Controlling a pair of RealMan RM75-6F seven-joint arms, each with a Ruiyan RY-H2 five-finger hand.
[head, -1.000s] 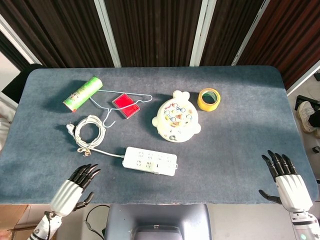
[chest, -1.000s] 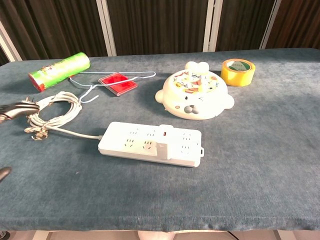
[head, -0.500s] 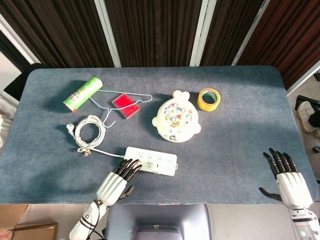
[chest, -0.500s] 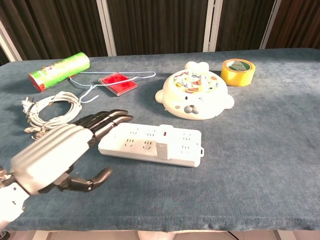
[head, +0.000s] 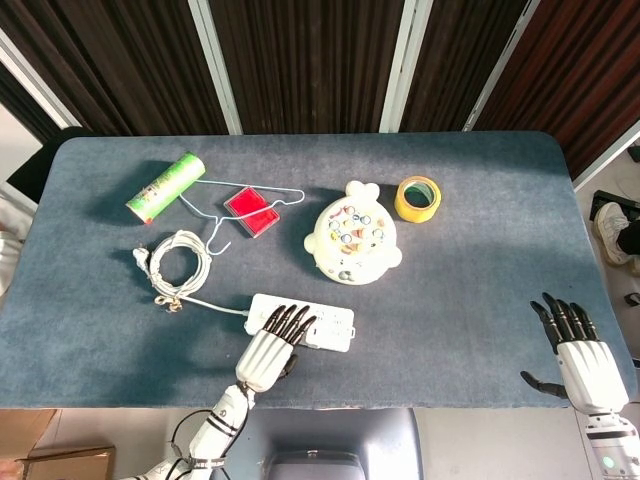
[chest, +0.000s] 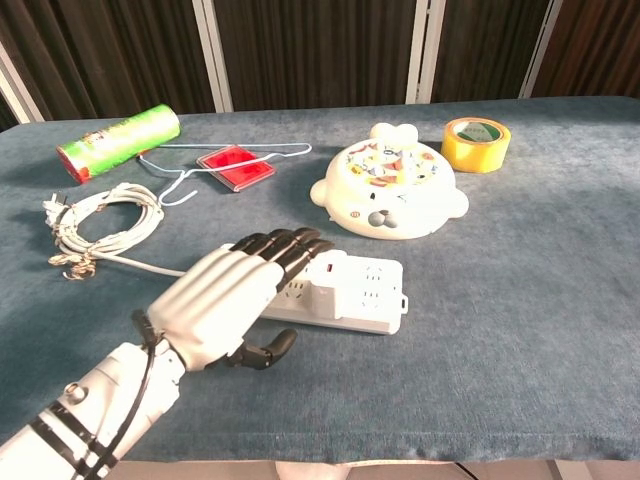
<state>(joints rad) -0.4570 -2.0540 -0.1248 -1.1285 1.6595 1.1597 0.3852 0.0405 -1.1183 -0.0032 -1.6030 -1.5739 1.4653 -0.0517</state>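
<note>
The left hand (chest: 225, 295), fingers spread and empty, hovers over the white plastic power strip (chest: 352, 293); it should lower squarely, fingers wrapping both long edges.

— What colours sit around the white power strip (head: 302, 321)?

— Its coiled cord (head: 178, 262) is white too. The left hand (head: 271, 347) over it is white with black fingers (head: 290, 318), like the right hand (head: 581, 357).

— Beyond the power strip?

— A cream toy (head: 352, 246) with multicoloured dots, yellow tape roll (head: 418, 199), red box (head: 251, 211), green printed tube (head: 165, 186). The tabletop (head: 470, 270) is grey-blue.
</note>
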